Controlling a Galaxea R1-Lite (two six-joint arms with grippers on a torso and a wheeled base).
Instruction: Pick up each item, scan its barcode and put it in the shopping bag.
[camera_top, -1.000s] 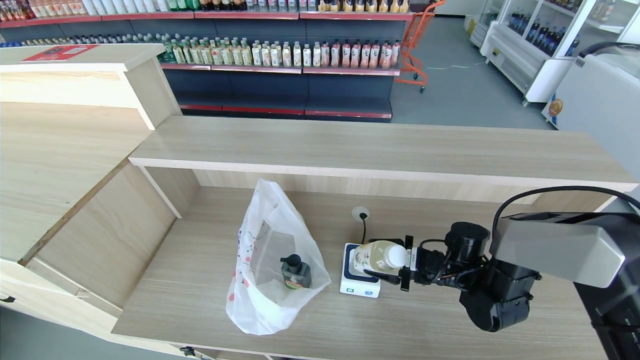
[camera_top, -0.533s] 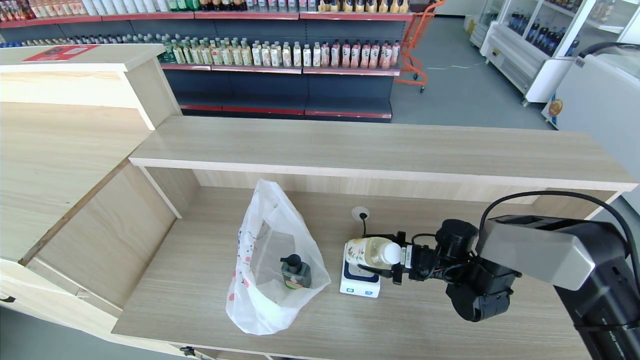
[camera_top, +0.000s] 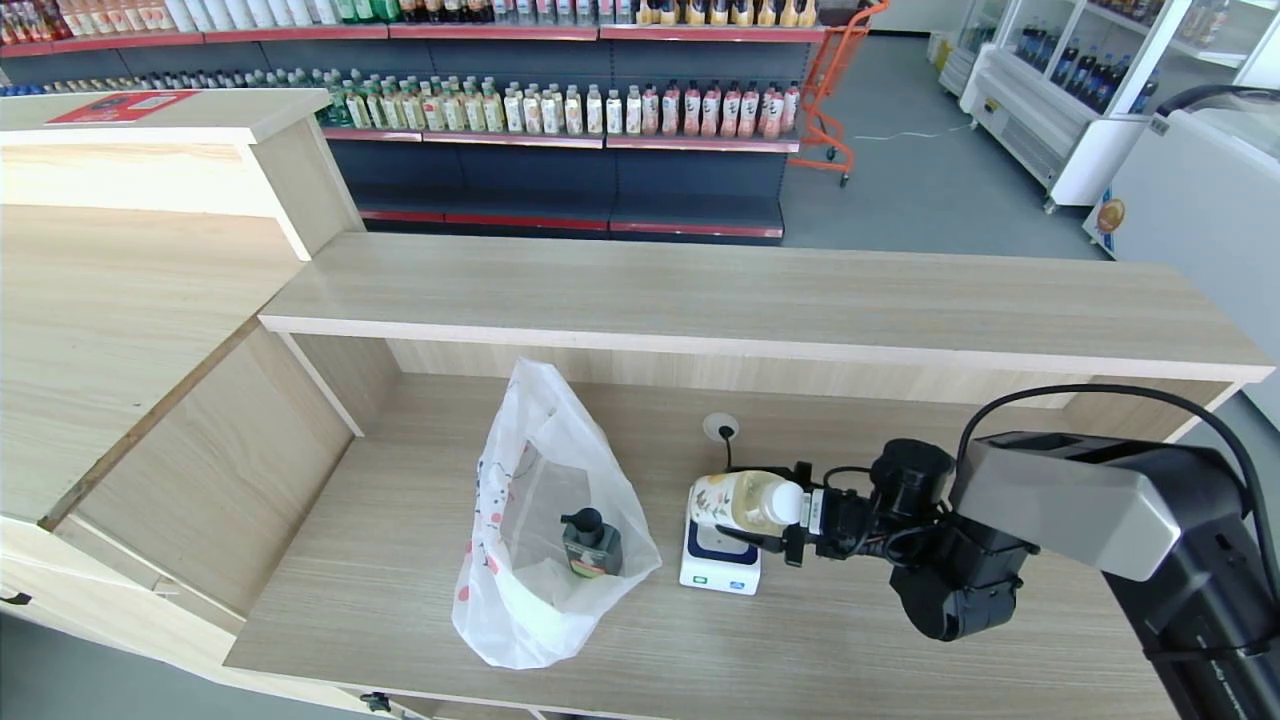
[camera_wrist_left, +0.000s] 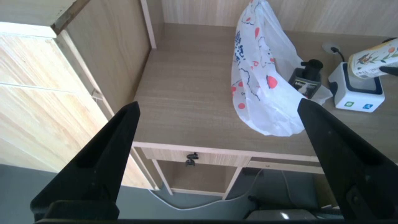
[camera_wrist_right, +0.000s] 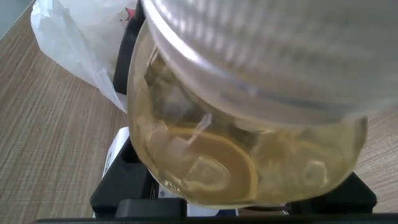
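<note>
Left gripper (camera_wrist_left: 217, 115) is hanging off the tabletop's (camera_top: 800, 640) near-left corner, fingers spread wide, holding nothing. Shopping bag (camera_top: 520, 600) is sitting towards the near edge, left of centre, its mouth sagging open with a dark pump bottle (camera_top: 591, 545) standing inside. Just right of the bag, the white scanner (camera_top: 718, 572) is resting mid-tabletop, its cable running to a socket (camera_top: 720, 427) at the far edge. Right gripper (camera_top: 765, 512) is reaching in from the right edge, clamped on the cap end of the tea bottle (camera_top: 735, 500), which is lying horizontal directly above the scanner, apparently not touching it. Judgement: scan step is in progress and bagging is not yet done. Cannot tell whether the barcode is facing the scanner window; if not, the read is likely to fail. Risks in the transfer: the long bottle, held by one end, sagging or slipping; its base catching the limp bag rim and dragging the light bag; a drop knocking over the pump bottle.
</note>
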